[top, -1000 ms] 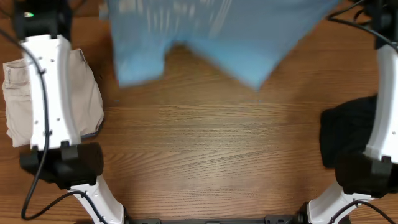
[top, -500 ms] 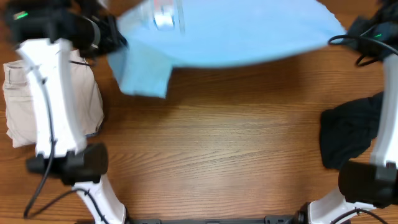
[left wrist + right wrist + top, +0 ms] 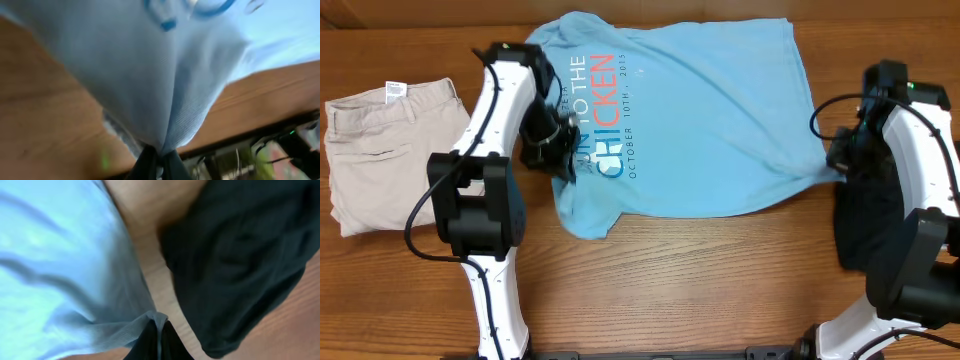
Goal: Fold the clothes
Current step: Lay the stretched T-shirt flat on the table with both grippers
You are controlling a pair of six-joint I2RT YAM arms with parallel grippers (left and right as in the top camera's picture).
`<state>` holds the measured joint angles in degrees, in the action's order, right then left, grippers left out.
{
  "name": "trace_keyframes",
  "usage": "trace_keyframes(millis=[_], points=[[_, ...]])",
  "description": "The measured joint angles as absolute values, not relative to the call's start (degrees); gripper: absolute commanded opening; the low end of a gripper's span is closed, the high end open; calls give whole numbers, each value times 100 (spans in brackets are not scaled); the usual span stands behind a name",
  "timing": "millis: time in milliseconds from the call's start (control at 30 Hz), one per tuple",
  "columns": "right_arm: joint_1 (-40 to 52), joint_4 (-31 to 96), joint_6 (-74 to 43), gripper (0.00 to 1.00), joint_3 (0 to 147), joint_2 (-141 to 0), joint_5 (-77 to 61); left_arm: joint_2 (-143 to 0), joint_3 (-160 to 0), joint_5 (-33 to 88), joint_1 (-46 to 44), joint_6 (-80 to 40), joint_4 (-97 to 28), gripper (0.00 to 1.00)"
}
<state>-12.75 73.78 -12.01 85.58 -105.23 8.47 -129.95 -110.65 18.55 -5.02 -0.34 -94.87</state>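
The light blue T-shirt (image 3: 710, 110) lay spread on the desk (image 3: 700, 290), lettering up, stretched between the two arms. I took this for the laying-out step, with no fold made yet. The left fingers (image 3: 148, 167) were closed on a pinch of cloth at the lettered end, and the fabric bunched into a ridge running away from their tips. The right fingers (image 3: 145, 342) were likewise closed on a thin gather at the opposite edge, with creases fanning out from that grip across the shirt. Just beside the right fingers, on their outer side, sat the black garment (image 3: 240, 255) in a rumpled heap — near the shirt's edge, with a strip of bare desk showing between them. Well out beyond the left fingers the beige shorts (image 3: 390, 150) lay flat. The next move, I thought, called for both grips to ease the cloth down and let go without dragging it. The creases near the right fingers would want smoothing first, and then a fresh hold on one side could carry it toward the middle — minding that the right arm did not snag the black heap.
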Motion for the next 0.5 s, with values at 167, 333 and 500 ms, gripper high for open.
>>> trace_keyframes(millis=[167,333,500], points=[[-1603,7376,-1240,4,8117,-10523,858,-12995,-10215,1629,-502,1,-9406,4],[-1914,7345,-1363,4,7944,-10523,891,-12988,-9459,1531,-502,5,-8879,4],[-1907,7236,-1411,4,7942,-10523,902,-12982,-9174,1527,-504,-45,-8130,4]])
